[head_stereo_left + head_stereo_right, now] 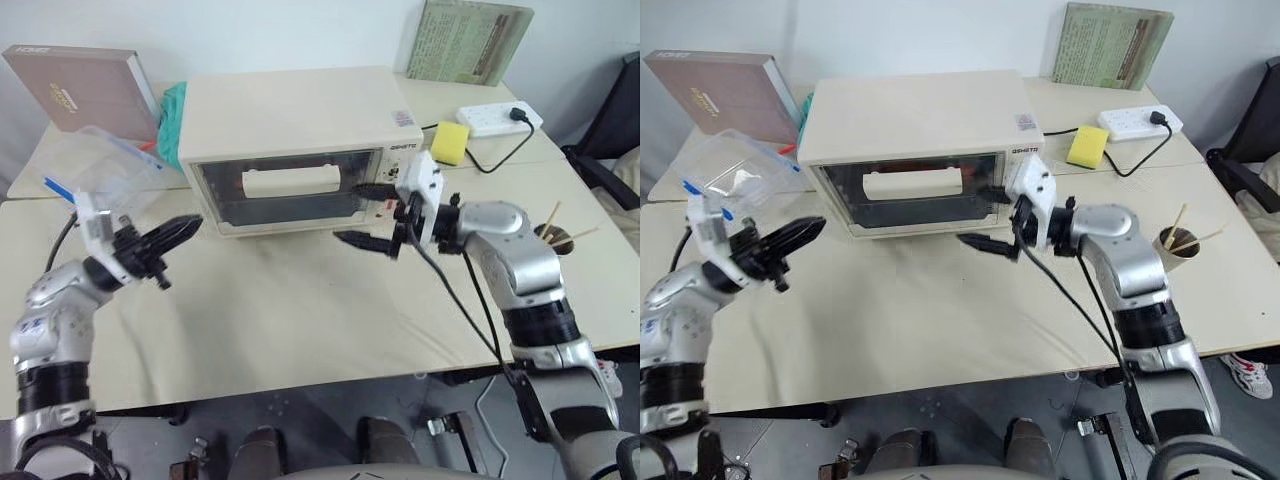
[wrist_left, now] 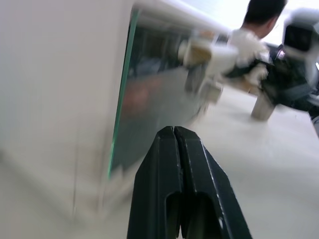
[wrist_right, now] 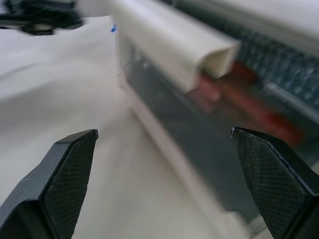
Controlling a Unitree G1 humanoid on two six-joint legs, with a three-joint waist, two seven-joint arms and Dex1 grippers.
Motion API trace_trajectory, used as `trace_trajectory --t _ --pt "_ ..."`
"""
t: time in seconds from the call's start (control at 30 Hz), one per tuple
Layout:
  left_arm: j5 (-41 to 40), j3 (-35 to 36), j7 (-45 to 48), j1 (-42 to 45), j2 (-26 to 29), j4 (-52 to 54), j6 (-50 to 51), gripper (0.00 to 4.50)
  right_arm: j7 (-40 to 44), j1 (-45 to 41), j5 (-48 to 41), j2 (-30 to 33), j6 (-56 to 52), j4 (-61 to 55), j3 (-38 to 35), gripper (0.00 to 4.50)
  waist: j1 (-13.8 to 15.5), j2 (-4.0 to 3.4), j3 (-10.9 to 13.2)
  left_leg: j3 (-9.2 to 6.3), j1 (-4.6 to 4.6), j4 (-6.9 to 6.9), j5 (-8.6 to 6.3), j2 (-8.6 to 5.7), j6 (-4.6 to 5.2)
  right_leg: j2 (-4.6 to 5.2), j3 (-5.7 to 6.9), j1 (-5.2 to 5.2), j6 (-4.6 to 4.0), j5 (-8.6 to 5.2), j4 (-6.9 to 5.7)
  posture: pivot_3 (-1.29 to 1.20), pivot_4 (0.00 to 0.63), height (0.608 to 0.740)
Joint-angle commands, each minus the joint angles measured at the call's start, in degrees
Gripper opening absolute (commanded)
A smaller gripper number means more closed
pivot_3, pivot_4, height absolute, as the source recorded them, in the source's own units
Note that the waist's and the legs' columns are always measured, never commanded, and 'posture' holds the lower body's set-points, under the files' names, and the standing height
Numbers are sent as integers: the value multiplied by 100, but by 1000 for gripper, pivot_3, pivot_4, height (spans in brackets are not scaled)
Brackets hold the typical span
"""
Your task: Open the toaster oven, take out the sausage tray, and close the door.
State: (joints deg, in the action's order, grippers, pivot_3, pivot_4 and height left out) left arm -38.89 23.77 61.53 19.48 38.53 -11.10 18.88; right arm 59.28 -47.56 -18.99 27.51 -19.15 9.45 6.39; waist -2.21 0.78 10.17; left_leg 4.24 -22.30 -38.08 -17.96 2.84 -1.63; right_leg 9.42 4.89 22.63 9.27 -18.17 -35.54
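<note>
The toaster oven [image 1: 290,140] is seen toward the back of the cream table [image 1: 300,320], with its door [image 1: 285,188] shut upright and the long bar handle [image 1: 290,182] lying across the glass. Through the glass, in the right wrist view, red sausages [image 3: 249,112] are made out inside the oven behind the handle; the tray beneath them cannot be told clearly.

The right gripper [image 1: 368,214] is held level in front of the door's right end, pointed toward the robot's left, its jaws spread wide and empty; one finger is seen near the handle's height and the other lower, just above the table. Whether the door is touched cannot be told.

The left gripper [image 1: 186,228] is held off the oven's front left corner, apart from it, its fingers [image 2: 174,189] pressed together on nothing.

A clear plastic box [image 1: 95,165] is seen to the left of the oven, a yellow sponge [image 1: 450,143] and a white power strip [image 1: 498,119] to its right.
</note>
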Motion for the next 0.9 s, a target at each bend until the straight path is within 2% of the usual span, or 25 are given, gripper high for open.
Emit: trace_trajectory --t 0.03,0.27,0.47,0.73,0.9 --pt "-205 315 -87 -87 132 428 18 20 223 -359 90 -177 480 399 31 4500 30 0 0 0 -2 -2 0 0 0 0 0 0 0 0 0 0 150 740" --pt "-272 515 -287 -262 154 644 116 20 589 -601 -159 -379 402 380 -44 4500 38 0 0 1 -2 -7 0 0 0 1 -1 -1 0 0 -2 0 150 740" --pt "-316 434 -336 -49 225 607 315 20 1040 -103 -240 -162 67 -379 181 4500 21 0 0 2 -2 1 -1 0 -1 1 2 4 0 0 -2 0 150 740" --pt "-300 161 -271 601 241 319 600 20 1003 535 31 -85 130 -903 497 4500 28 3 -2 3 -1 2 -2 -1 -2 1 4 4 0 0 -2 0 150 740" --pt "-168 -113 18 817 266 114 661 20 959 764 105 -50 147 -1102 604 4500 -67 3 -2 21 14 4 -3 0 -2 2 -1 2 0 0 -3 0 150 740"
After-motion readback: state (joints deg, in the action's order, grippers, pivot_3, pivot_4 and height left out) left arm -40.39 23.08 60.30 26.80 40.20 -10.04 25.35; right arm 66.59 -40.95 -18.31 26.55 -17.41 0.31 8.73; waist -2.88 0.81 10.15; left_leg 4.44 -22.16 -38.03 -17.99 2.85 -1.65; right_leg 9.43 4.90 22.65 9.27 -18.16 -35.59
